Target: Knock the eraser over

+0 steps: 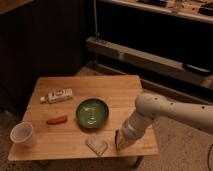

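On the wooden table (116, 88), a translucent white cup (22, 134) stands at the near left corner. Farther back lies a white bottle (57, 96) on its side, and nearer, between cup and plate, a small red pepper-like thing (56, 120). Around the middle sits a round green plate (92, 112), with a pale flat packet (96, 145) just near of it by the near edge. Right of the packet is the eraser (118, 135): only a small, dark, narrow sliver of it shows, and it looks upright. The claw (124, 142) is low over the table's near right part, right against the eraser and covering most of it; whether it is apart or together cannot be told. The white arm (167, 111) reaches in from the right.
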`<state>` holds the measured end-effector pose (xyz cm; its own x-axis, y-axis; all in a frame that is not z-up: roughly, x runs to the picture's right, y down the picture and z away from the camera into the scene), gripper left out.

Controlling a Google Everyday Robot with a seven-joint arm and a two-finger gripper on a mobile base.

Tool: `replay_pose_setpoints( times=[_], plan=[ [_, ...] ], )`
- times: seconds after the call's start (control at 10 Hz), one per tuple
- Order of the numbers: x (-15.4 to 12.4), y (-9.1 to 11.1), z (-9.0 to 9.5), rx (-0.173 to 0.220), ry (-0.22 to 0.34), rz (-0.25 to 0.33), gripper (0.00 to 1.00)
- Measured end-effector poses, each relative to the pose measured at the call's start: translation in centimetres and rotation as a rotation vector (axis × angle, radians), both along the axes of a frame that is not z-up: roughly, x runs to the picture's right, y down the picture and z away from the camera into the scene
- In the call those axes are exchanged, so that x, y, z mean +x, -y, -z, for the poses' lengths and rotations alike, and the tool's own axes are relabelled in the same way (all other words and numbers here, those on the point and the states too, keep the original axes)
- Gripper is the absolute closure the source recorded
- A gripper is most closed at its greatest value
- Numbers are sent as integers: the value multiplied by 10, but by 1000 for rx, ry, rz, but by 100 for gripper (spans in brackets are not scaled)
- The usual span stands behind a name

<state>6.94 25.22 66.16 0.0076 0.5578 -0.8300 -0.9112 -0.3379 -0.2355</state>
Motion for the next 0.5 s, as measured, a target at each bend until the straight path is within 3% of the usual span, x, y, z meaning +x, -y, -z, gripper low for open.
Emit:
replay_pose_setpoints(
  times=[0.3, 0.5],
  plan=[
    [2, -2, 2, -38, -79, 41, 97],
    [2, -10, -3, -72, -85, 49, 97]
  ],
)
